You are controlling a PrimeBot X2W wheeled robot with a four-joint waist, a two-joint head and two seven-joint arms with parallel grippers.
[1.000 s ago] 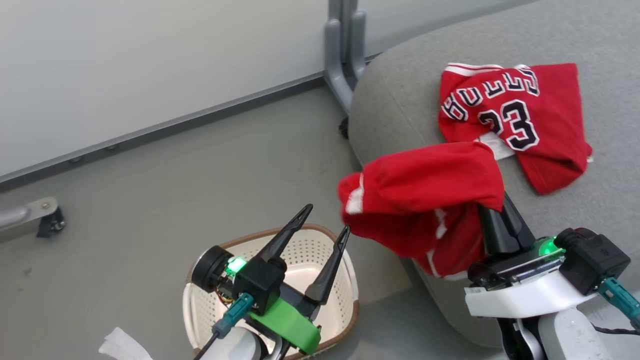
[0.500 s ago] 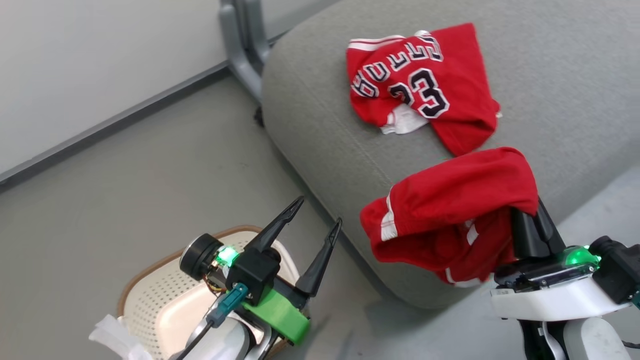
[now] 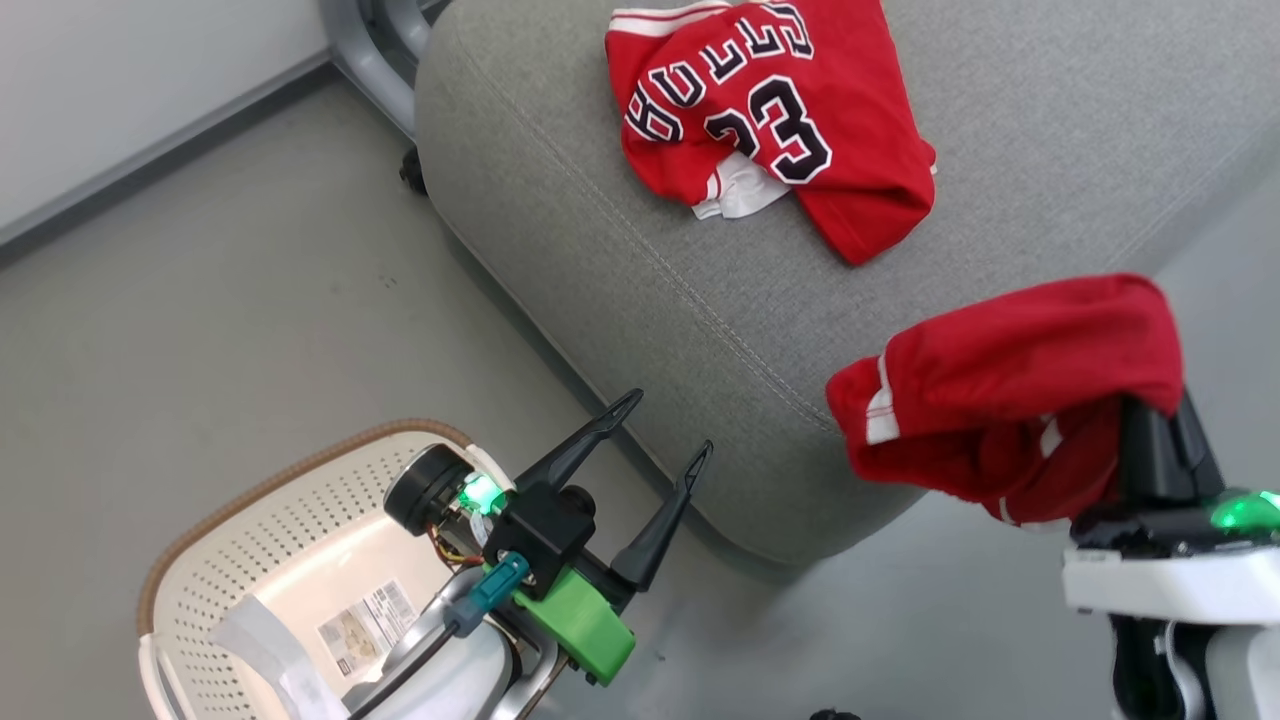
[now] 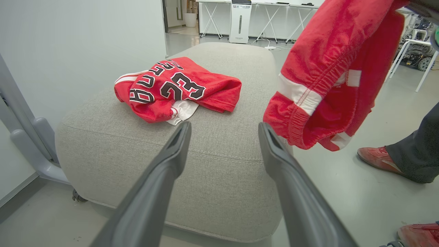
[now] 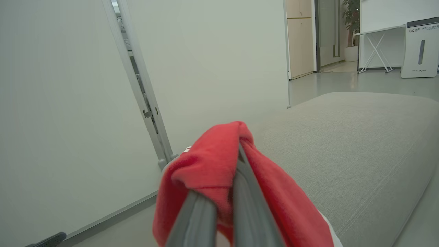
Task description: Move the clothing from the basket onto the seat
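The red jersey (image 3: 770, 120) with the black "23" lies crumpled on the grey seat (image 3: 600, 250), also seen as jersey (image 4: 178, 85) on seat (image 4: 205, 171). The red shorts (image 3: 1010, 390) hang in the air past the seat's near edge, draped over my right gripper (image 5: 235, 154), which is shut on them. Its fingers (image 3: 1160, 460) rise into the cloth, tips hidden. My left gripper (image 3: 670, 422) is open and holds nothing, between the basket and the seat, pointing at the seat's side. The cream basket (image 3: 250, 500) sits on the floor at lower left, its label (image 3: 365, 625) showing.
A grey metal frame foot (image 3: 370, 50) stands on the floor by the seat's far corner, along a pale wall. A person's red shoe (image 4: 377, 157) and dark trouser leg (image 4: 418, 151) are on the floor to the right of the seat.
The head camera has swung, shifting the whole view. My right gripper has carried the shorts rightward along the seat's near edge, from lower left to lower right of the jersey. The left gripper stays open.
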